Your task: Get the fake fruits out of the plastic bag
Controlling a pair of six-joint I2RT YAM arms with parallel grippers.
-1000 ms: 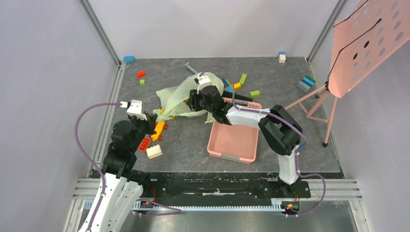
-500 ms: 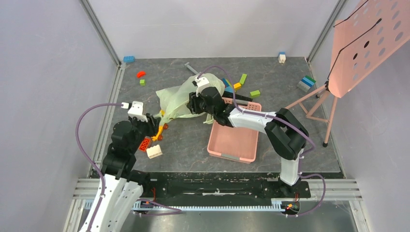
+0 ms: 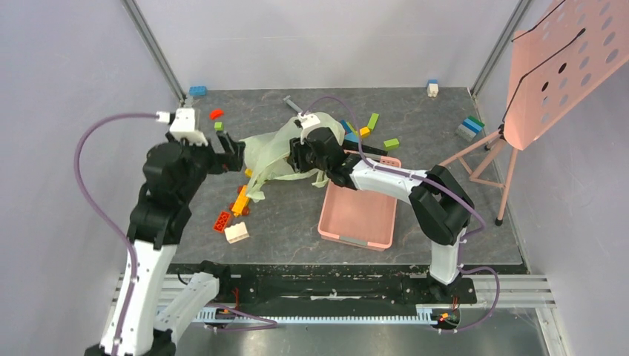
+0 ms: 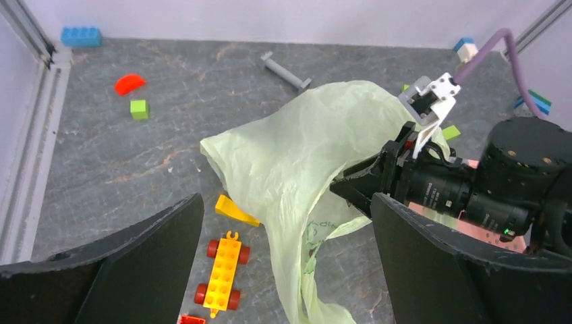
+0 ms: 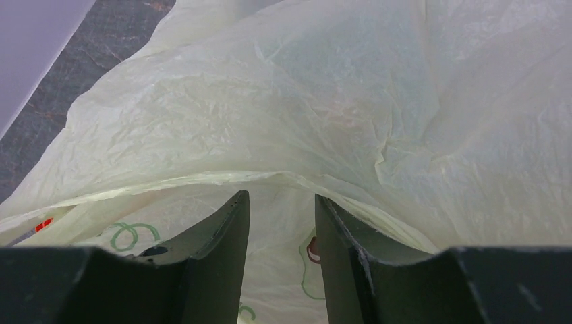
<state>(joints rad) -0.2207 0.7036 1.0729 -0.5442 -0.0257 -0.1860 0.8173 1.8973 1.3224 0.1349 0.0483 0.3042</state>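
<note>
The pale green plastic bag (image 3: pixel 271 152) hangs crumpled in the middle of the table, its lower end trailing on the surface. My right gripper (image 3: pixel 297 159) reaches into its right side. In the right wrist view its fingers (image 5: pixel 222 236) stand partly apart under a fold of the bag (image 5: pixel 303 101), with only printed film showing in the gap. My left gripper (image 3: pixel 228 152) is raised just left of the bag, open wide, and the bag (image 4: pixel 303 148) shows between its spread fingers without touching them. The fake fruits are hidden.
A yellow wheeled block (image 4: pixel 221 270) and a yellow wedge (image 4: pixel 236 210) lie below the bag. A red block (image 3: pixel 222 221) and a white block (image 3: pixel 237 233) are near the left arm. The pink basket (image 3: pixel 360 222) sits right of the bag, loose blocks behind it. A pink stand (image 3: pixel 549 67) is at the far right.
My left gripper has opened from shut and swung up and back from the yellow wheeled block to the bag's left side. The right gripper stays in the bag.
</note>
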